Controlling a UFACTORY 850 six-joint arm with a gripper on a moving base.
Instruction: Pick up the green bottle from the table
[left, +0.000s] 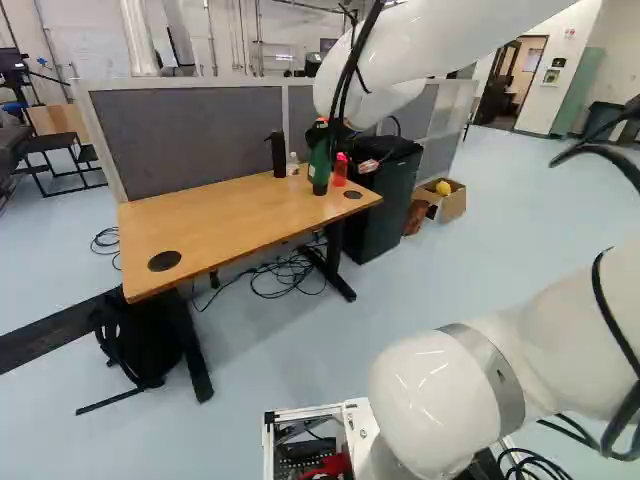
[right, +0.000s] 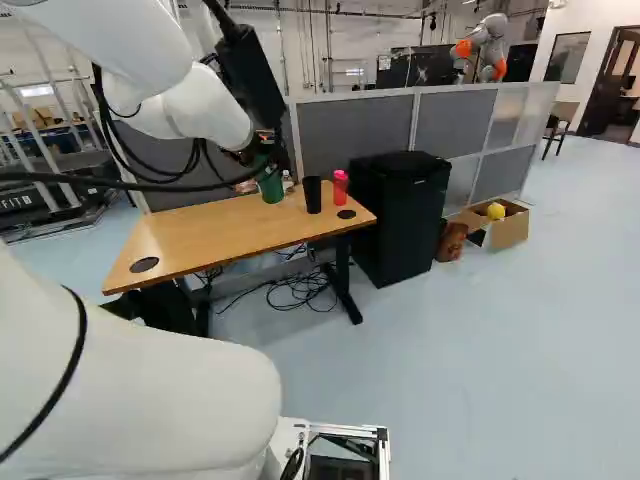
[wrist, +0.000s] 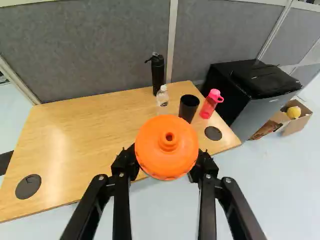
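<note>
Because the camera on the wrist looks along the gripper (wrist: 167, 161), the orange cap (wrist: 167, 142) of the green bottle (left: 318, 163) fills the space between the fingers (wrist: 128, 161) in the wrist view; one stands on either side, and I judge them to be pinching the bottle just under the cap, though the cap hides the contact itself. A hold so high makes sense: the body hangs below the fingers, and they need not reach down among the neighbours. Those are the black cup (wrist: 188, 108), the pink bottle (wrist: 211, 103), the clear bottle (wrist: 162, 96) and the tall black bottle (wrist: 157, 73), gathered towards one end of the worktop (wrist: 90, 130). In the left base view the arm (left: 420, 45) reaches out from above, and the green bottle hangs roughly upright, its lower end overlapping the cup. In the right base view it appears on the other side of the clear bottle, well apart from the cup, which suggests that it is nearer the cameras than they are and lifted off the worktop. So the pick looks essentially done. What remains is likely a steady hold; kept upright, the bottle should swing less, but a loose pinch at the neck could let it tilt or slip.
</note>
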